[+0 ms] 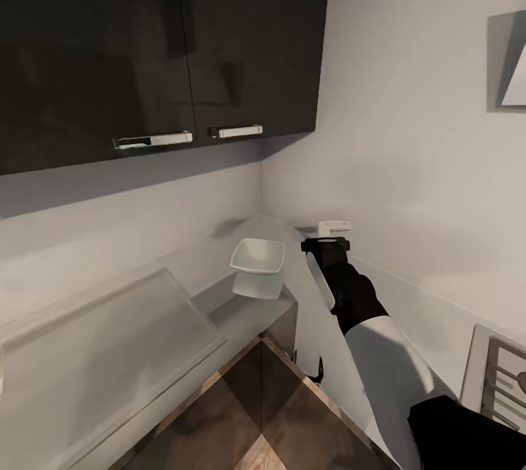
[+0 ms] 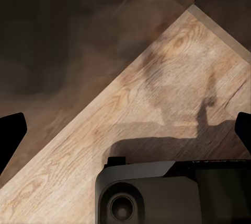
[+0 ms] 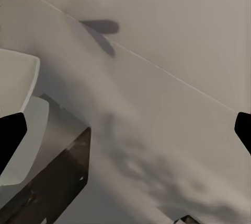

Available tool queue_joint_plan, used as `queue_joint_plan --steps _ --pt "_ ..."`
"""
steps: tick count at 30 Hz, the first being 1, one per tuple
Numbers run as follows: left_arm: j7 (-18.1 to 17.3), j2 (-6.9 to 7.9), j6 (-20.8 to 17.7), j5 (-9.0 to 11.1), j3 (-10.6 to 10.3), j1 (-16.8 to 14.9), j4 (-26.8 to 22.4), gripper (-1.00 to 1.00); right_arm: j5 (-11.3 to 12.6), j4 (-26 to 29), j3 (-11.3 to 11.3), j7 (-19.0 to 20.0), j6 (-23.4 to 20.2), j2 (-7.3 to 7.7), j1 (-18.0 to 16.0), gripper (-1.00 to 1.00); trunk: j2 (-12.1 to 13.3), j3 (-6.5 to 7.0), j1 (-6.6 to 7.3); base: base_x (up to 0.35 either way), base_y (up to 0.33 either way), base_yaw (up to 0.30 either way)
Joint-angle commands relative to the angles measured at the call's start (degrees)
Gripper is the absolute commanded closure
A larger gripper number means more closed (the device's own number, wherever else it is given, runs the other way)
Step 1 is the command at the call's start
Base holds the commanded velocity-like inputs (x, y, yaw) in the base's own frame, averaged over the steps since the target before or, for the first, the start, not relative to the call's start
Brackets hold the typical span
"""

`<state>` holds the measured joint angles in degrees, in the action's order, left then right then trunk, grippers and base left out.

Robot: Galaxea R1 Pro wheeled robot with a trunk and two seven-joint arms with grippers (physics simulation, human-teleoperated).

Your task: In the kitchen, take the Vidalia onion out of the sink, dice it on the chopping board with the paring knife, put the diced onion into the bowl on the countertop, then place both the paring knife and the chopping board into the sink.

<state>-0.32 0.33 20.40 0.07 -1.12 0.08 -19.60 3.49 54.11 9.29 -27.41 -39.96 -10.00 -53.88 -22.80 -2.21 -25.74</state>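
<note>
Both pairs of jaws stand spread and empty in our wrist views: the left gripper (image 2: 125, 130) over wood floor (image 2: 157, 93), the right gripper (image 3: 125, 130) facing the wall. Beyond our right arm (image 1: 351, 294), the bowl (image 1: 257, 256) sits on the tabletop (image 1: 241, 313) corner. We judge it light, stiff, slippery; its rim suits gripping.

Glossy black wall cabinets (image 1: 161, 46) with two chrome bar handles (image 1: 153, 139) hang on the pale grey wall (image 1: 409, 163). Right of the cabinets, a grey angular hood (image 1: 509, 64) juts from that wall. Well below the cabinets lies a brown wood-plank floor (image 1: 263, 411), with a grey metal grate (image 1: 500, 375) to the right
</note>
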Motion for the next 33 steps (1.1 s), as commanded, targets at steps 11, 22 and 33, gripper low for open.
queue_joint_plan --steps 11,22,33 --pt "0.0 0.03 0.0 0.0 -0.1 0.0 -0.1 -1.00 0.4 0.0 0.1 -0.5 -0.2 0.00 0.0 -1.00 -0.1 -0.12 -0.04 0.151 0.000 0.000" --pt "0.0 0.03 0.1 0.0 -0.1 0.0 -0.1 -1.00 0.4 0.0 0.1 -0.5 -0.2 0.00 0.0 -1.00 -0.1 -0.12 -0.04 0.281 0.000 0.000" --pt "0.0 0.03 0.1 0.0 -0.4 0.0 -0.1 -1.00 0.4 0.0 0.1 -0.6 -0.3 0.00 0.0 -1.00 -0.1 -0.45 -0.04 0.082 -0.003 0.000"
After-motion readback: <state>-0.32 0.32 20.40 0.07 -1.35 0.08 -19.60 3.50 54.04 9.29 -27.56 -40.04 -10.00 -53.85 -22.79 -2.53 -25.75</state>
